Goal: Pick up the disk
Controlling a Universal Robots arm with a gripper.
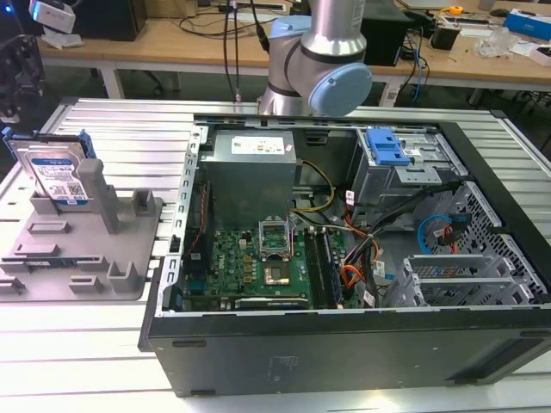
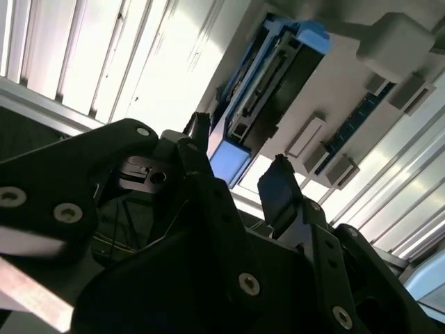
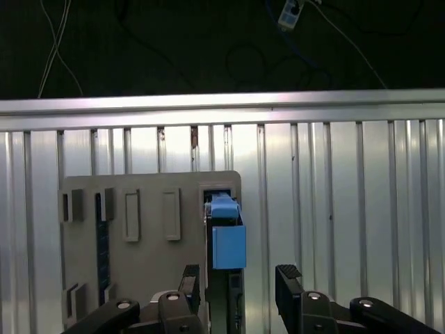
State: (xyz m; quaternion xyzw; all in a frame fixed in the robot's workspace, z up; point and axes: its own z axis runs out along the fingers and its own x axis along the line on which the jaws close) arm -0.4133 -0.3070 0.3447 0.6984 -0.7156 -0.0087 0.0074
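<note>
Silver-metal disk (image 1: 58, 172) with blue side rails stands on edge, slightly tilted, label side toward the exterior camera. It sits at the back corner of the grey tray (image 1: 86, 249) on the exterior view's left, just beside a tall post (image 1: 102, 194).

Both wrist views look onto the disk's blue-railed upper edge (image 3: 226, 236) (image 2: 271, 76), with the tray (image 3: 149, 268) (image 2: 334, 104) under it.

Gripper (image 3: 240, 284) (image 2: 240, 167): dark fingers (image 3: 288, 278) (image 2: 278, 188) spread wide, nothing between them, nothing held. The disk shows through the gap between them and is clear of both; no contact.

Tray lies flat on the slatted metal surface (image 1: 77, 361), along its edge on the exterior view's left.

An open computer case (image 1: 344, 335) lies on the same surface, just beside the tray's edge on the exterior view's right, its boards and cables exposed.

Arm (image 1: 318, 60), silver with pale blue joint caps, rises behind the case at the surface's back edge.
</note>
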